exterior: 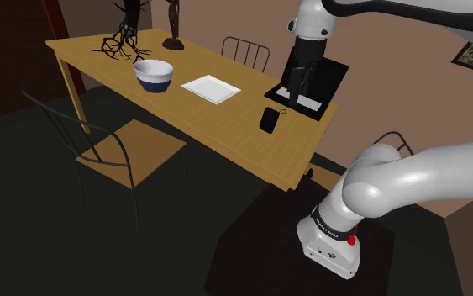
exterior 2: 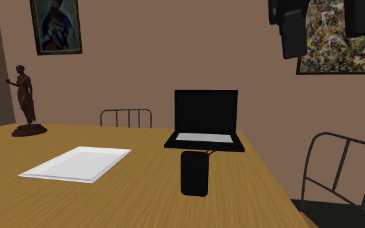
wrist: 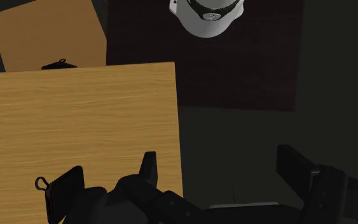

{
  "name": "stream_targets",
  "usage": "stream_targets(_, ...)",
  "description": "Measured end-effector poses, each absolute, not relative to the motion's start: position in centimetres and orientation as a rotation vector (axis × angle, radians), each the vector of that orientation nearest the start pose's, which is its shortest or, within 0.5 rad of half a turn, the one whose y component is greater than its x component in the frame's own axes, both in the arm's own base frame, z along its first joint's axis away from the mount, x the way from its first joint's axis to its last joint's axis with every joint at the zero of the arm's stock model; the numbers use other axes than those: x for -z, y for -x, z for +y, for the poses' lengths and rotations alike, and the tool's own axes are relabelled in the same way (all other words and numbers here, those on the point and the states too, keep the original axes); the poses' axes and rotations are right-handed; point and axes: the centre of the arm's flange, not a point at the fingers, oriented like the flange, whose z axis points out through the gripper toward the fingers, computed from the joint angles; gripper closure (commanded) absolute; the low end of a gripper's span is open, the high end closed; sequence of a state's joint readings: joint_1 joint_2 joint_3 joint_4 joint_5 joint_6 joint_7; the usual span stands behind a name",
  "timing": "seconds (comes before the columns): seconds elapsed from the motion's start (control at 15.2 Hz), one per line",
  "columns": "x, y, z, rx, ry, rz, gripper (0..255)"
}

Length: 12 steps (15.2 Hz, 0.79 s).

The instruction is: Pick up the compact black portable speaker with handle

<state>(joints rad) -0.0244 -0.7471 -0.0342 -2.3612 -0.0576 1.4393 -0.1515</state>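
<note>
Wrist view: pincer [wrist: 219,162] wide apart, empty, high above counter [wrist: 75,114]. Speaker [wrist: 63,191] stands upright on counter, off to one side of pincer, just in front of laptop [exterior: 308,84], near counter edge. Judged best: centre pincer over speaker, turn jaws across its thin faces, descend straight, clear of laptop and handle loop [wrist: 41,184], close mid-body, lift vertically.

shoulder high, second low, sharing table [exterior: 218,128]
</note>
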Motion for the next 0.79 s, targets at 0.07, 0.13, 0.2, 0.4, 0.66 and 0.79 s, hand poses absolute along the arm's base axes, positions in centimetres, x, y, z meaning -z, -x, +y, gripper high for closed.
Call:
stream_targets(0.07,-56.6,-30.0,-2.7,-0.280,3.142,-0.160,0)
stream_targets(0.13,-56.2,-30.2,-3.3,-0.284,3.141,-0.159,0)
stream_targets(0.2,-55.6,-30.8,-3.8,-0.290,3.141,-0.160,0)
stream_targets(0.4,-53.8,-32.3,-6.5,-0.311,3.141,-0.160,0)
stream_targets(0.66,-50.9,-34.9,-10.2,-0.342,3.139,-0.161,0)
stream_targets(0.79,-49.5,-36.0,-12.6,-0.358,3.138,-0.162,0)
